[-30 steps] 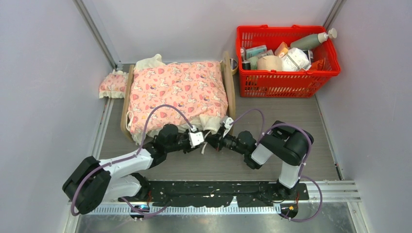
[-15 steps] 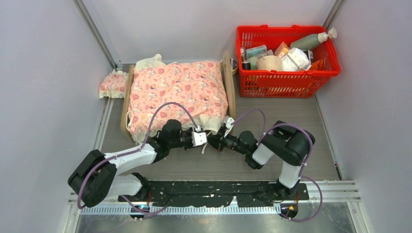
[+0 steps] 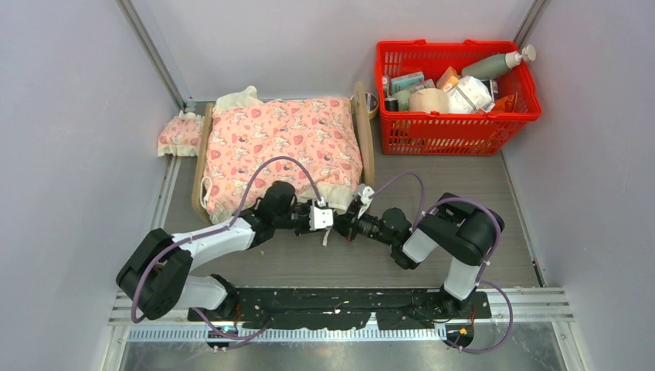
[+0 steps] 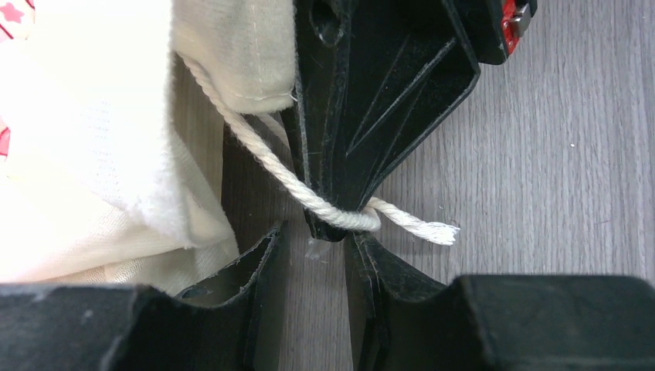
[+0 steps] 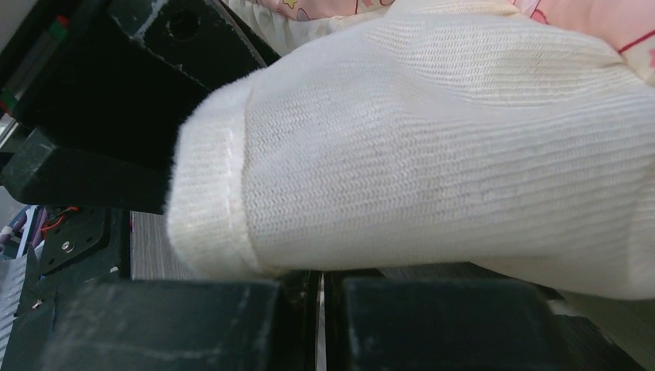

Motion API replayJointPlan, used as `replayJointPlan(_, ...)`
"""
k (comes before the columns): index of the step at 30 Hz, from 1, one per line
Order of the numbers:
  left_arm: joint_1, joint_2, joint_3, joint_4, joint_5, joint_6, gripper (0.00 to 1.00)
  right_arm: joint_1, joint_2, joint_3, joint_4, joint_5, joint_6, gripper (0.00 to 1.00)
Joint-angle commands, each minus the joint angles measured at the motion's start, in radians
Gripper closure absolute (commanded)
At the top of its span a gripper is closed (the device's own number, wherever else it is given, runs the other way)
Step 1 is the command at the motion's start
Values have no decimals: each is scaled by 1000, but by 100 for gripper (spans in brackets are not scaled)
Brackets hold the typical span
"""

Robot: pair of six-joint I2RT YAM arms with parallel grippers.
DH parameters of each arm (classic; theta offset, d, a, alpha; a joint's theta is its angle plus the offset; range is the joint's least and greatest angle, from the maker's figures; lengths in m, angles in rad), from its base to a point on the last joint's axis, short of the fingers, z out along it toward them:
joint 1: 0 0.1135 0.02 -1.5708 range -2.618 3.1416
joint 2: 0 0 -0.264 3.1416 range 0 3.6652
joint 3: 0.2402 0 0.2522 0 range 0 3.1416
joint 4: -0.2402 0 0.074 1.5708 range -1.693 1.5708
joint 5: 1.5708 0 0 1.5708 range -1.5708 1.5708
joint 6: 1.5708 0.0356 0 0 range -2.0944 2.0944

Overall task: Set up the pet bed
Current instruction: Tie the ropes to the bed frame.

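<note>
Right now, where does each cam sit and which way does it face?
Top external: above and behind the bases, looking down on the table, the pet bed and both whole arms.
Left wrist: on the left arm, facing rightward past the open left gripper at the right gripper, shut on a white cord.
Right wrist: on the right arm, facing the bed over its own shut fingers; a cream frill fills the view.
Shared: both wrist views show that cream frill.
</note>
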Motion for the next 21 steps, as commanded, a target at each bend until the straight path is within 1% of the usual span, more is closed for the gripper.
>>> replayJointPlan(1, 7, 18, 58, -40, 32, 25, 64, -4, -40, -7, 138, -20, 2, 95)
replayJointPlan(3, 7, 27, 69, -50, 30, 26, 64, -4, -47, -8, 139, -23, 0, 95)
replayJointPlan(6, 6, 41, 89, -70, 32, 29, 70, -6, -51, -8, 138, -24, 2, 95)
replayJointPlan(7, 6, 43, 94, -84, 35, 30, 75, -7, -53, -8, 138, -25, 2, 95)
replayJointPlan(8, 6, 44, 99, -90, 38, 30, 82, -7, -54, -7, 138, -24, 2, 95)
replayJointPlan(9, 7, 45, 99, -92, 39, 29, 93, -8, -55, -8, 138, -25, 6, 95)
replayJointPlan(10, 7, 43, 98, -91, 39, 30, 100, -8, -56, -8, 138, -24, 9, 95)
replayJointPlan(12, 7, 42, 98, -88, 37, 26, 100, -11, -54, -6, 138, -17, 30, 95)
replayJointPlan(14, 7, 41, 104, -91, 31, 10, 100, -15, -46, -6, 138, 12, 79, 87)
replayJointPlan(15, 7, 41, 108, -94, 26, 2, 100, -16, -45, -10, 138, 44, 117, 79)
replayJointPlan(17, 6, 42, 116, -97, 17, -13, 100, -16, -50, -28, 138, 98, 174, 71)
replayJointPlan(21, 7, 44, 120, -81, -19, -67, 100, -17, -80, -83, 137, 192, 257, 61)
